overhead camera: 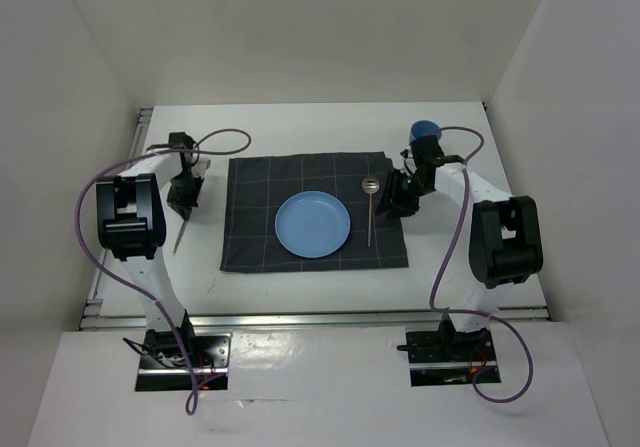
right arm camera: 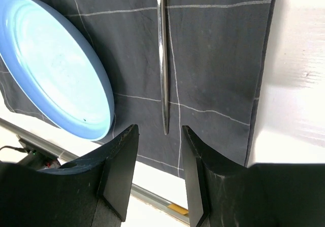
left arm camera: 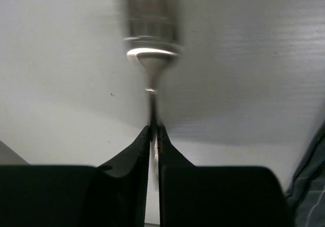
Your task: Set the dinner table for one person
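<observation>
**Plate and spoon on the cloth, one pincer over it**

The white desk [overhead camera: 300, 132] stretches under both pincers and carries everything here. The left pincer [left arm camera: 154, 140] is clamped tight on the handle of the only fork [left arm camera: 152, 49]. Its tines point away from the fingers and look blurred, with bare desk behind them. The one dark checked cloth [overhead camera: 255, 182] lies just to this pincer's right.

The right pincer [right arm camera: 158, 146] has its jaws apart and grips nothing. The single spoon [right arm camera: 162, 59] lies on the cloth straight ahead of it, with the handle end near the gap between the fingertips. To this pincer's left, one blue plate [right arm camera: 51, 69] sits on the cloth. One blue cup [overhead camera: 425, 128] stands off the cloth, just beyond the right pincer.
</observation>
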